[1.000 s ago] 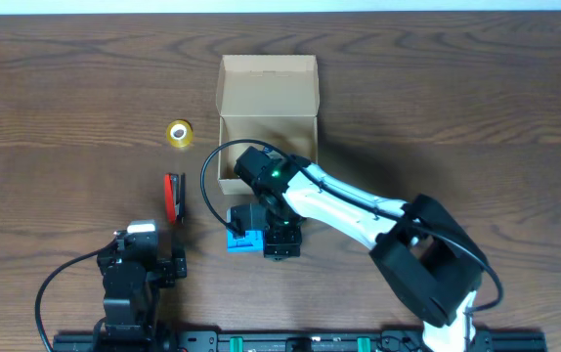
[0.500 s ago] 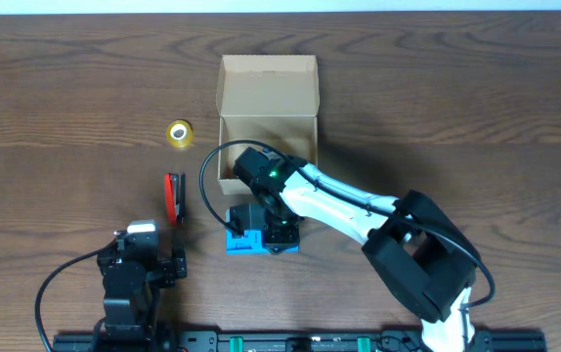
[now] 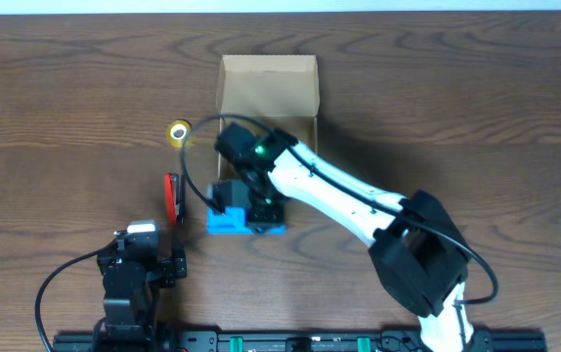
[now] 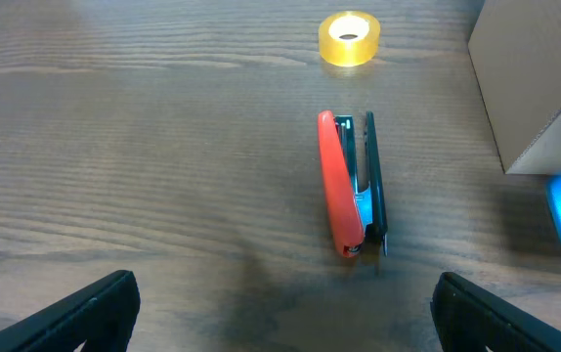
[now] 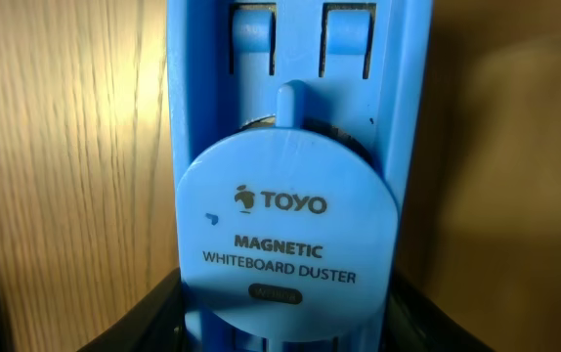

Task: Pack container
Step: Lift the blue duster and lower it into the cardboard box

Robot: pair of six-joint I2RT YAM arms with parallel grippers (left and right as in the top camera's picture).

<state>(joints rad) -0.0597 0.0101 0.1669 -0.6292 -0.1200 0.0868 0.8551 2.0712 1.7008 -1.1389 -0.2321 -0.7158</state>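
Dark wood-grain desk [image 3: 476, 108], a pale strip along its far edge; right fingers [image 5: 139, 328] clamp the blue duster [image 5: 285, 235], container [image 3: 267, 88] open just beyond them, its near wall hidden by the arm [image 3: 339, 196]; left fingers [image 4: 85, 308] spread apart, only their tips showing, stapler [image 4: 344, 186] and tape roll [image 4: 349, 37] ahead.

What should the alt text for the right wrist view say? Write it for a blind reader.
A blue plastic whiteboard duster, its round label reading TOYO Magnetic Whiteboard Duster, fills the frame. Dark gripper fingers flank its bottom edge, with brown wood-grain table behind.
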